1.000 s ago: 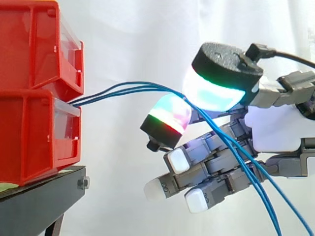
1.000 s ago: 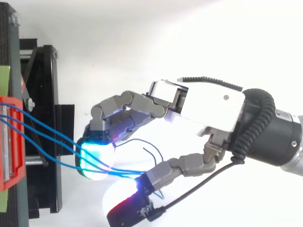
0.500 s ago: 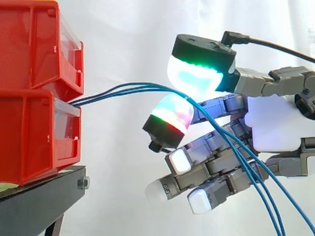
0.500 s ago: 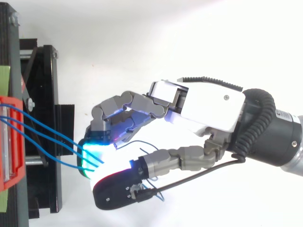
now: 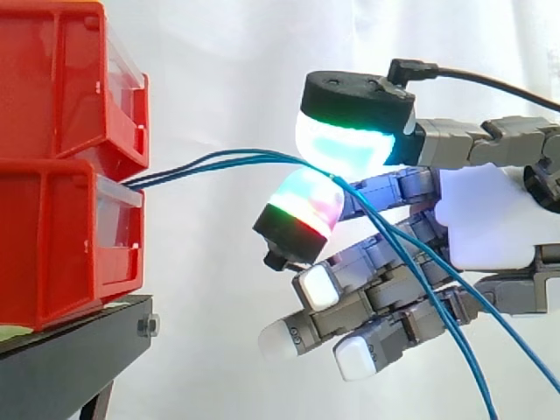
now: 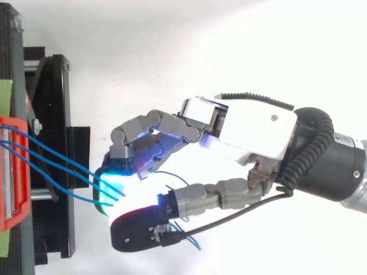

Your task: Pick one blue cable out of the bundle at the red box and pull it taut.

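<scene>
Three thin blue cables (image 5: 219,161) leave the lower red box (image 5: 52,245) and run right to my hand (image 5: 490,219). In the side view they pass between a cyan-green glowing fingertip (image 5: 350,144) above and a red-green one (image 5: 302,206) below, then drop toward the bottom right. These two pads close on the cables from above and below. I cannot tell whether all three are held or just one. The other fingers are curled underneath, their white pads facing left. From above, the cables (image 6: 51,166) fan from the box (image 6: 8,172) into the hand (image 6: 258,129).
A second red box (image 5: 61,79) is stacked on the lower one, both on a black stand (image 5: 70,359). The stand's frame (image 6: 54,143) lies just left of the fingertips. A white curtain is behind.
The upper glowing pad has swung left over the cables, onto the pad below. The palm and the other fingers have stayed in place.
</scene>
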{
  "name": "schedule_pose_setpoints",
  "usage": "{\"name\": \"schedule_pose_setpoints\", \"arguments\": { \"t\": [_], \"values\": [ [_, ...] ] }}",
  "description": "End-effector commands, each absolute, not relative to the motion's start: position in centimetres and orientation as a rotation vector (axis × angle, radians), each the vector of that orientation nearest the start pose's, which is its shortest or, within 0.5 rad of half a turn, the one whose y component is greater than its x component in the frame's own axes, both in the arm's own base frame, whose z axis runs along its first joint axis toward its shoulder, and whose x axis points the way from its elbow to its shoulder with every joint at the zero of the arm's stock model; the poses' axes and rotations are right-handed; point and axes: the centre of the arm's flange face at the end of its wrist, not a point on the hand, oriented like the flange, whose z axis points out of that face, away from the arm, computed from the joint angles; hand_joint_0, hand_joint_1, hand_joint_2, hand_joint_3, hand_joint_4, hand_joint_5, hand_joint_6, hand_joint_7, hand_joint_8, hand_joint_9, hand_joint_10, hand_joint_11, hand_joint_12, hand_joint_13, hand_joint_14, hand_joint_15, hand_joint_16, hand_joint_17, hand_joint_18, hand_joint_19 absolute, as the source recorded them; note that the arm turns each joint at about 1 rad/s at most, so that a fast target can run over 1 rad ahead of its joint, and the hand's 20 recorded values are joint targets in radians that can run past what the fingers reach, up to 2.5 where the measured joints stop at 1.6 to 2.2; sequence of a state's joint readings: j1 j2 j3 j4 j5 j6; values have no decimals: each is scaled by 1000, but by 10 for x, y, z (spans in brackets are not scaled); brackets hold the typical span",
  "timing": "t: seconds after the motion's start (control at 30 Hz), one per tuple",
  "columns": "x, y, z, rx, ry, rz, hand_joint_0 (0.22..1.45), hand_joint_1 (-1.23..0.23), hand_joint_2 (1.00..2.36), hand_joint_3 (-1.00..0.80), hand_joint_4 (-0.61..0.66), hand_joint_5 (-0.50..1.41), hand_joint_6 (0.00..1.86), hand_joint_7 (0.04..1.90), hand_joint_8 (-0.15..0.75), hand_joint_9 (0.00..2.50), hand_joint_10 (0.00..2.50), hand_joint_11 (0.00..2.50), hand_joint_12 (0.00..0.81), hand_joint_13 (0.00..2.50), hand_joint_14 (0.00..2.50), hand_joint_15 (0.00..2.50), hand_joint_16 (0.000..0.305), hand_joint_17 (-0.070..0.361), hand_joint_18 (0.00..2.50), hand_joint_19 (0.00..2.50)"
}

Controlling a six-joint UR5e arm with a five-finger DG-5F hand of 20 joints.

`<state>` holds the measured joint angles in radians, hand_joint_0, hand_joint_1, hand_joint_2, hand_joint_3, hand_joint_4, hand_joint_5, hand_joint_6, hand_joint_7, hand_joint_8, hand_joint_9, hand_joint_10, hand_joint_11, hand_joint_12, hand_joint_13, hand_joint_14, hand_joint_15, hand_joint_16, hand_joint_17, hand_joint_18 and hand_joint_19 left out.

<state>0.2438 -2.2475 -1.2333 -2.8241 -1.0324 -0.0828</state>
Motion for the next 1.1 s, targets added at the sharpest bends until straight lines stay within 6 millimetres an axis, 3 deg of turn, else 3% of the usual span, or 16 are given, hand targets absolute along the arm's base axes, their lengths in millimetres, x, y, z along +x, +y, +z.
{"name": "schedule_pose_setpoints", "arguments": {
  "t": [0.0, 0.3, 0.7, 1.07],
  "values": [
    [743, -5, 262, 1291, 1055, 912, 624, -789, 1026, 34, 144, -192, 911, 1241, 395, 808, 16, 784, 441, 565, 8, 294, 61, 137, 788, 446],
    [743, -5, 261, 1290, 1057, 910, 643, -806, 1022, -23, 197, -217, 886, 1138, 375, 715, 16, 769, 436, 510, 8, 282, 60, 135, 719, 437],
    [743, -5, 262, 1290, 1055, 911, 712, -991, 1020, -221, 211, -243, 887, 1123, 340, 562, 19, 750, 428, 423, 7, 234, 60, 134, 673, 348],
    [743, -5, 262, 1290, 1055, 911, 720, -1042, 1014, -322, 237, -255, 879, 1108, 337, 462, 16, 701, 427, 341, 6, 176, 60, 136, 632, 307]
  ]
}}
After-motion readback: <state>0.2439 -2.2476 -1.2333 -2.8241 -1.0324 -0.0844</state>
